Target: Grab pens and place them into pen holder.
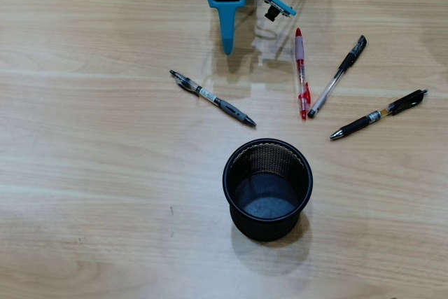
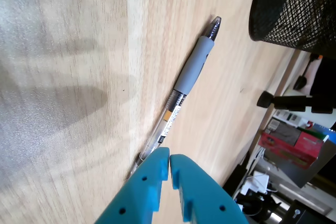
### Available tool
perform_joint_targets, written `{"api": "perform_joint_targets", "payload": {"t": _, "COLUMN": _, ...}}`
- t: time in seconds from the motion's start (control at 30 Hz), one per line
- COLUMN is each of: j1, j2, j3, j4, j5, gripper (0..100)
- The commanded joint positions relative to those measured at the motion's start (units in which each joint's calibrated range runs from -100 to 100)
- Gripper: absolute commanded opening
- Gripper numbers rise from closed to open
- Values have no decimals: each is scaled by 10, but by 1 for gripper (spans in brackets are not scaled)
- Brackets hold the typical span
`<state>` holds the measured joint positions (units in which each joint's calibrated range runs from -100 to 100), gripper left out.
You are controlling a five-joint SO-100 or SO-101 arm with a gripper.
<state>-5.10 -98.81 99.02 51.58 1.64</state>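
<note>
Blue tool [image 2: 169, 156], fingertips pressed together and gripping nothing, hovers over the rear end of the grey-grip pen [image 2: 181, 95]. Overhead, that pen [image 1: 213, 99] lies up-left of the black mesh pen holder [image 1: 267, 188], bare table [image 1: 84, 194] all around. Red pen [image 1: 302, 73] and two black pens [image 1: 338, 76] [image 1: 379, 115] fan out above-right of the holder, unseen from the wrist.

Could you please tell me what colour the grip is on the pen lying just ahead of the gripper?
The pen has a grey grip, clearest in the wrist view.
</note>
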Motion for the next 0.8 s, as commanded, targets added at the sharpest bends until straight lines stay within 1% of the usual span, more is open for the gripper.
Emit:
{"api": "perform_joint_targets", "payload": {"t": 0.0, "j1": 5, "j2": -6, "j3": 3, "j4": -3, "j5": 1, "gripper": 2}}
{"api": "perform_joint_targets", "payload": {"t": 0.77, "j1": 3, "j2": -6, "j3": 3, "j4": -1, "j5": -2, "gripper": 2}}
